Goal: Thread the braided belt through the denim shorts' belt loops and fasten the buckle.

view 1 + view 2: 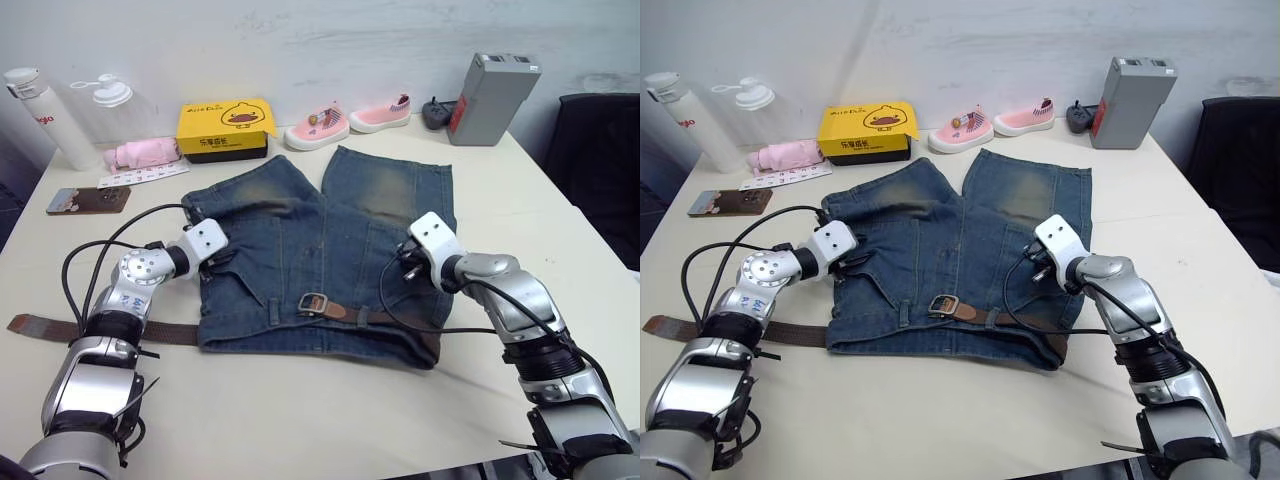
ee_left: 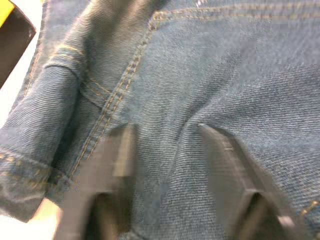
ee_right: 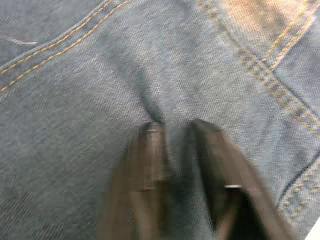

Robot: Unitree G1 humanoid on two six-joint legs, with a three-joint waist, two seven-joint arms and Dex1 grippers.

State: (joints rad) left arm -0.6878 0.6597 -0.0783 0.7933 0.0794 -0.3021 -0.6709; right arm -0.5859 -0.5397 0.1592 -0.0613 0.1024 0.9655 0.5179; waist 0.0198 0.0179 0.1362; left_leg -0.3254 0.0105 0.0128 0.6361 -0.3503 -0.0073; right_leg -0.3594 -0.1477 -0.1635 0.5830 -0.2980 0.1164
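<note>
Where print can be read, little offers itself: the white bottle (image 1: pixel 40 115) at the far left corner carries red lettering too small to make out, and the yellow box (image 1: pixel 225 128) shows a duck face with a dark line of text to the left of it that stays illegible.

Denim shorts (image 1: pixel 320 255): blue twill, orange-gold topstitching, two wide legs pointing to the far edge, each with a faded yellowish patch; laid flat mid-tabletop, waistband toward the robot.

Braided belt (image 1: pixel 100 329): dark brown woven strap along the waistband, its free end trailing left over bare tabletop. Buckle (image 1: pixel 313 304): silver rectangular frame at the waistband centre, a tan leather piece just beside it.

Left claw (image 2: pixel 162 142): fingers parted wide, pressed onto the denim by the shorts' left side seam. Right claw (image 3: pixel 175 130): fingers drawn narrow, opening over the denim on the right side.

Far edge: pink shoes (image 1: pixel 345 122), grey box (image 1: pixel 487 98), rolled pink cloth (image 1: pixel 140 154). Phone (image 1: pixel 88 200) at left.

The pale tabletop (image 1: pixel 330 410) lies open along the near edge and to the right
</note>
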